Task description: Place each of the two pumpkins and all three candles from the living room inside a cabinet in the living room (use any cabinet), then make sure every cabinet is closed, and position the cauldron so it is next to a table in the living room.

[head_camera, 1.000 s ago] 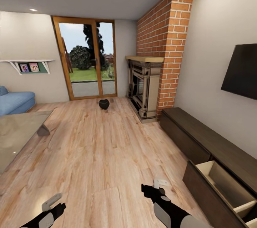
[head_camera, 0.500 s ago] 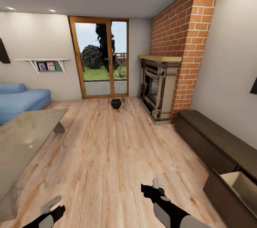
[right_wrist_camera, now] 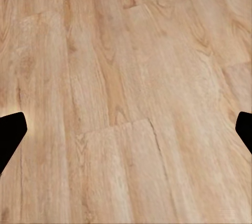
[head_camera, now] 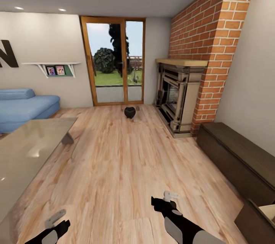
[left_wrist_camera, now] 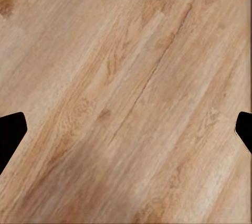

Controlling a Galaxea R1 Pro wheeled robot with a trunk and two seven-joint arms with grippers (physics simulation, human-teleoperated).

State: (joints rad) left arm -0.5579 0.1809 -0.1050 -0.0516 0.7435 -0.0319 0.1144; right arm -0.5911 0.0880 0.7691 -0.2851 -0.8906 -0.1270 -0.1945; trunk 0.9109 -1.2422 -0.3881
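Both grippers, left (left_wrist_camera: 126, 129) and right (right_wrist_camera: 126, 129), are spread wide and empty; the cauldron (head_camera: 130, 112), beyond the table (head_camera: 26, 148), likely requires approach next.

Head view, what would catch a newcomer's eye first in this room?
Probably the tall red brick chimney at the right, with the fireplace at its foot. Next, the wood-framed glass door at the far wall, and the small black cauldron standing alone on the floor just before it. The glossy grey table lies at the left, the dark cabinet along the right wall.
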